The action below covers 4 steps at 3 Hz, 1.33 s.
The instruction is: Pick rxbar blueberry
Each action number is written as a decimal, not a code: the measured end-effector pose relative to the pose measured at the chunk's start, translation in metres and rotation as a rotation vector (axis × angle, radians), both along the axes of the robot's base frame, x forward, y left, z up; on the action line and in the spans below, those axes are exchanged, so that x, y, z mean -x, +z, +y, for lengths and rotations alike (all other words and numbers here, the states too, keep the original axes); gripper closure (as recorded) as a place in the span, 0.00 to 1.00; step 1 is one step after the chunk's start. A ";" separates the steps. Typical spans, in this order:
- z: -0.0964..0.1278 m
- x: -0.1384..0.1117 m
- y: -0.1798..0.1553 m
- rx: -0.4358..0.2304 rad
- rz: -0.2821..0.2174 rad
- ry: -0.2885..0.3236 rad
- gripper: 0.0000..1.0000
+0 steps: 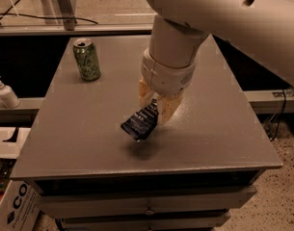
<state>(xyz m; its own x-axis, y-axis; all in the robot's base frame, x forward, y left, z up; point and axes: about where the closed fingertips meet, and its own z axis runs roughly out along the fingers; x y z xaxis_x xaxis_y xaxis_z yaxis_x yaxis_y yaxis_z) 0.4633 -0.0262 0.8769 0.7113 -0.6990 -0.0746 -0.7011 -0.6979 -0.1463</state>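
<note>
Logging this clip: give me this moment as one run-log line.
hand: over table middle, shut on rxbar blueberry | rxbar blueberry: tilted, off the surface | green can: back left, upright

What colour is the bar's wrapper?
Dark navy, white text, camera view; gripper holds the bar above table.

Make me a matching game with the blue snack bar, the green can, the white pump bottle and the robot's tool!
Things:
1. rxbar blueberry
2. green can
3. pump bottle
4. tool

Places:
A. standing upright near the table's far left corner
B. off the table, at the picture's left edge
C. over the middle of the table, shut on the bar
D. pinched at one end, hanging just above the tabletop

Pairs: 1-D, 2-A, 3-B, 4-C
</note>
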 end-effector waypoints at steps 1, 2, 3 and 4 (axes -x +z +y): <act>-0.010 -0.015 0.025 -0.066 -0.030 -0.069 1.00; -0.031 -0.033 0.052 -0.150 -0.040 -0.156 1.00; -0.052 -0.049 0.075 -0.231 -0.044 -0.237 1.00; -0.052 -0.049 0.075 -0.231 -0.044 -0.237 1.00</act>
